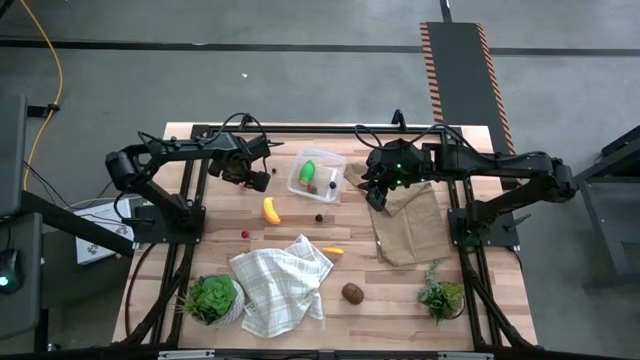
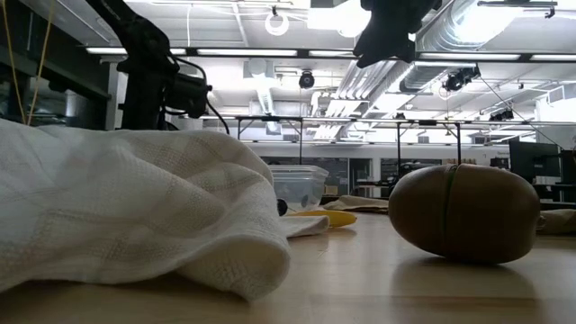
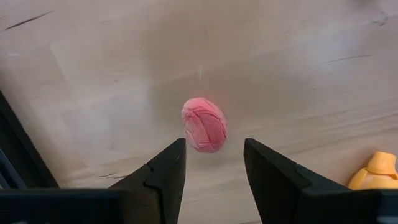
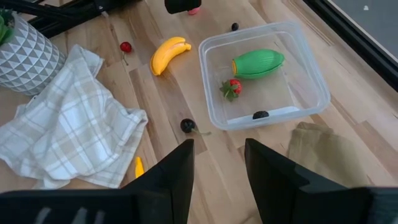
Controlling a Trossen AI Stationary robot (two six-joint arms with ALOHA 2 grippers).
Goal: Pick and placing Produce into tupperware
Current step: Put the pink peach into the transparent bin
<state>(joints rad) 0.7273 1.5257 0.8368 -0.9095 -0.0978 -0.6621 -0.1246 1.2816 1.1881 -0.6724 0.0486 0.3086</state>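
My left gripper [image 3: 214,146] is open and points down at a small pink-red oval piece [image 3: 204,124] lying on the wood near the table's far left; its fingertips stand on either side of the piece, apart from it. The yellow banana [image 1: 271,209] lies just beside it. My right gripper [image 4: 219,146] is open and hovers beside the clear tupperware [image 4: 264,74]. The tupperware holds a green piece [image 4: 258,62], a strawberry [image 4: 233,87] and a dark berry [image 4: 261,114]. A dark berry [image 4: 188,125], a red berry [image 4: 126,46], a small yellow piece [image 1: 333,250] and the brown kiwi [image 2: 463,211] lie on the table.
A white checked cloth [image 1: 280,285] lies crumpled near the table's near edge, and a brown cloth [image 1: 408,225] is spread under the right arm. Potted plants stand at the near left [image 1: 213,298] and near right [image 1: 440,295]. Bare wood shows between the banana and the cloth.
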